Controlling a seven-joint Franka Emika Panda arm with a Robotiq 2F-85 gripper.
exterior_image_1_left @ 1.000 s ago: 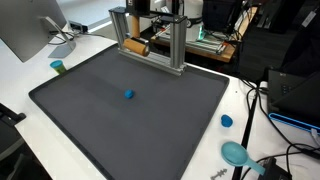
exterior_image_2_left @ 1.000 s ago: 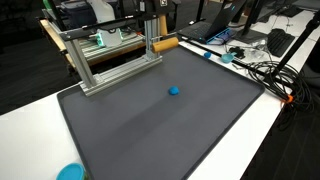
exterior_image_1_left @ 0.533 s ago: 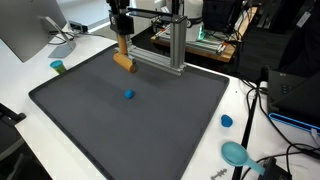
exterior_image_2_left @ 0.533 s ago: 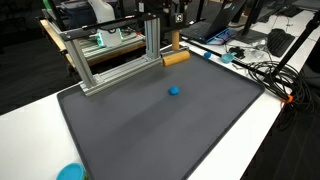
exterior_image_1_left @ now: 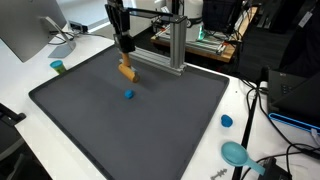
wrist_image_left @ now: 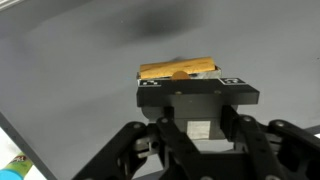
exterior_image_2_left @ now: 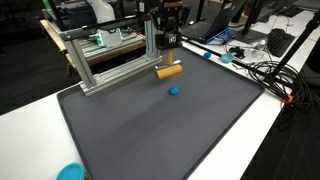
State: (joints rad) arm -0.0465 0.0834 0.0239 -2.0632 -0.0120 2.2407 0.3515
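Item: wooden dowel (exterior_image_1_left: 126, 70), orange-brown, set crosswise on a handle held by the tool (exterior_image_1_left: 125, 60), whose fingers were closed on the handle's black block. In both exterior views it hung directly beneath the tool, clear of the dark mat (exterior_image_1_left: 100, 120) on the counter (exterior_image_1_left: 20, 75). A small blue ball (exterior_image_1_left: 128, 95) lay on the mat near the dowel and apart from it, and a metal frame (exterior_image_1_left: 176, 45) stood behind the tool at the mat's far edge. In the wrist view the dowel (wrist_image_left: 178, 69) sat beyond the black block held by the fingertips.

One wooden cylinder (exterior_image_1_left: 126, 70) is hanging from the gripper (exterior_image_1_left: 124, 52); one blue ball (exterior_image_1_left: 128, 95) is lying near it on the counter (exterior_image_1_left: 90, 130); one metal frame (exterior_image_1_left: 177, 45) is standing near it.
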